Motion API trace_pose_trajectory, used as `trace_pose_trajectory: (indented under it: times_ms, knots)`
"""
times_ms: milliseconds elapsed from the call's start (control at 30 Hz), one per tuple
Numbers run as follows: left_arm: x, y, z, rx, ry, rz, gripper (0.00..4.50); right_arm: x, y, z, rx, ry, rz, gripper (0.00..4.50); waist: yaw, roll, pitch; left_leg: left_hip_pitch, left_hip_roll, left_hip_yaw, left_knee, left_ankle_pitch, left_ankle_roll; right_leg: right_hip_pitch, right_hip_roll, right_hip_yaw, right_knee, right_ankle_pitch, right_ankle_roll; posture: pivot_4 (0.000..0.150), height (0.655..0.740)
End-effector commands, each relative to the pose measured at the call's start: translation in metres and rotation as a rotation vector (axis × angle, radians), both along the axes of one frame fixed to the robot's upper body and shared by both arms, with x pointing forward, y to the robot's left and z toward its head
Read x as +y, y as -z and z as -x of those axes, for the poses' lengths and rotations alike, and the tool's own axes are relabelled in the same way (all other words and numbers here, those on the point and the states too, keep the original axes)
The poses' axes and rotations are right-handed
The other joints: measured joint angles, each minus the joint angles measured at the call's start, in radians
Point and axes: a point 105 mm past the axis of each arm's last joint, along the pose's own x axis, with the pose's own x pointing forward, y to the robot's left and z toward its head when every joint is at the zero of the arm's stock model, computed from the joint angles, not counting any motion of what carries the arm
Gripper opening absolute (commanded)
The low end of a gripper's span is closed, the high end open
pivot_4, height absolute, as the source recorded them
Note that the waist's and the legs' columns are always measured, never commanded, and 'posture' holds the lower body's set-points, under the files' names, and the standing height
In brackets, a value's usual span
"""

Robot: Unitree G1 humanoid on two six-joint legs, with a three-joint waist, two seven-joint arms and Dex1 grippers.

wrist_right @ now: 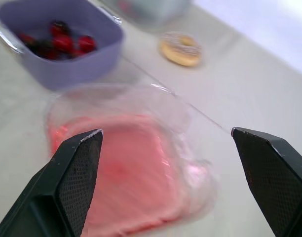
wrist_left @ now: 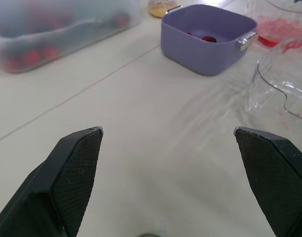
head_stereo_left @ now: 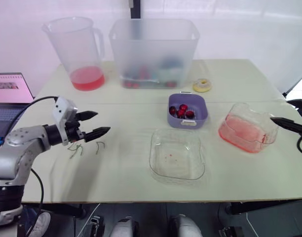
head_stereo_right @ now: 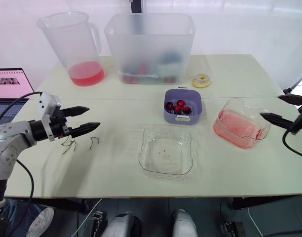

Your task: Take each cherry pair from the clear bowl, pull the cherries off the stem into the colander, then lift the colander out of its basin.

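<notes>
The clear bowl (head_stereo_left: pixel 177 154) sits mid-table holding just a few red specks. Behind it stands the purple colander (head_stereo_left: pixel 187 109) with several red cherries (head_stereo_left: pixel 182 110) inside. Several bare green stems (head_stereo_left: pixel 82 148) lie on the table to the left. My left gripper (head_stereo_left: pixel 103 121) hovers open just above and beside those stems, with nothing between its fingers (wrist_left: pixel 77 163). My right gripper (head_stereo_right: pixel 270 106) is open at the far right, its tips next to a clear container of pink liquid (head_stereo_right: pixel 240 126), holding nothing.
At the back stand a pitcher with pink liquid (head_stereo_left: pixel 79 49) and a large frosted tub (head_stereo_left: pixel 153 49). A small donut (head_stereo_left: pixel 202 85) lies behind the colander. A laptop (head_stereo_left: pixel 8 98) sits at the left table edge.
</notes>
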Motion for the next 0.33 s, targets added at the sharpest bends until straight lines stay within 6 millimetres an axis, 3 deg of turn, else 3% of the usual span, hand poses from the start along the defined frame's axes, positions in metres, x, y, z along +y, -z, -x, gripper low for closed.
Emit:
trace_pose_trajectory:
  times_ms: [33,333]
  knots:
    - [0.008,-0.006,0.006,-0.036,-0.005,-0.027,4.5,0.006,-0.016,0.007,-0.135,0.007,-0.009,4.43,-0.001,0.0,0.0,0.0,0.0,-0.001,0.0,0.0,0.0,0.0,0.0,0.0,0.0,0.0,0.0,0.15,0.6886]
    - [0.013,0.001,0.009,-0.046,-0.005,-0.058,4.5,0.026,-0.008,0.01,-0.111,-0.013,-0.094,4.43,0.006,0.0,0.0,0.0,-0.001,-0.002,0.0,0.0,0.0,0.001,0.0,0.001,0.0,0.0,0.0,0.15,0.6886]
